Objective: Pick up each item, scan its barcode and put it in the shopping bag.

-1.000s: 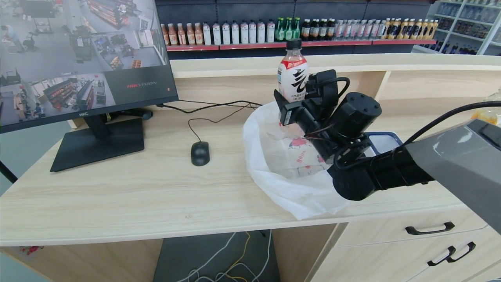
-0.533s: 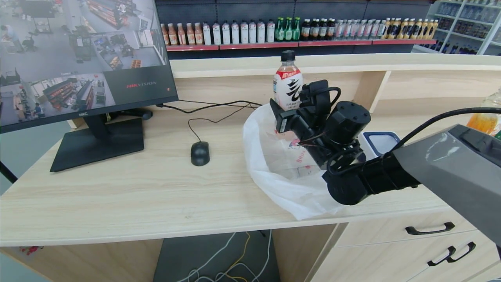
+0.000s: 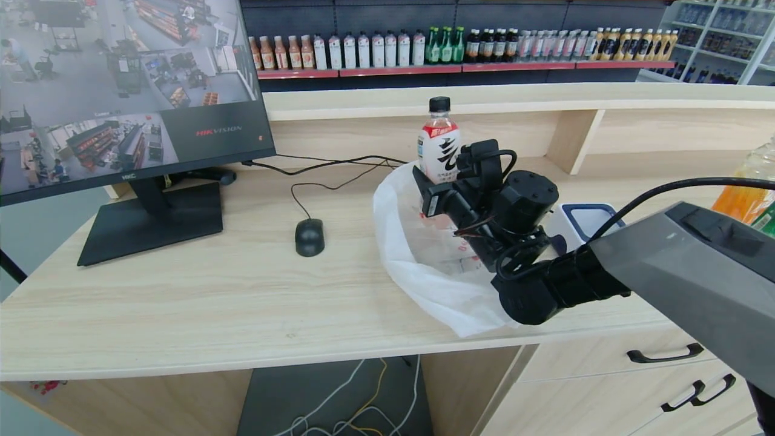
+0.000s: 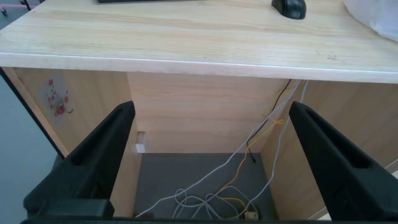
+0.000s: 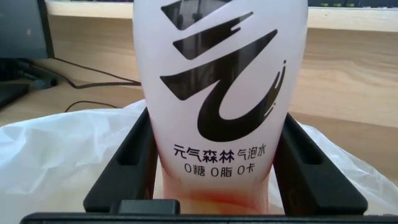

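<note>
A white-labelled drink bottle (image 3: 438, 148) with a black cap and a red band stands upright between the fingers of my right gripper (image 3: 437, 181), its lower end already inside the open mouth of the white shopping bag (image 3: 424, 272). In the right wrist view the bottle (image 5: 217, 106) sits clamped between the two black fingers (image 5: 127, 165), with the bag (image 5: 56, 162) spread around it. Packaged items with red print (image 3: 448, 242) lie inside the bag. My left gripper (image 4: 211, 162) hangs open below the counter's front edge, holding nothing.
A monitor (image 3: 115, 91) on its stand occupies the counter's left, with a black mouse (image 3: 309, 237) and cables beside the bag. A blue-rimmed scanner pad (image 3: 590, 218) lies right of the bag. An orange drink bottle (image 3: 745, 188) stands at the far right. A raised shelf runs behind.
My right gripper has carried the bottle downward and a little left, lowering it into the mouth of the bag. The left arm has stayed still.
</note>
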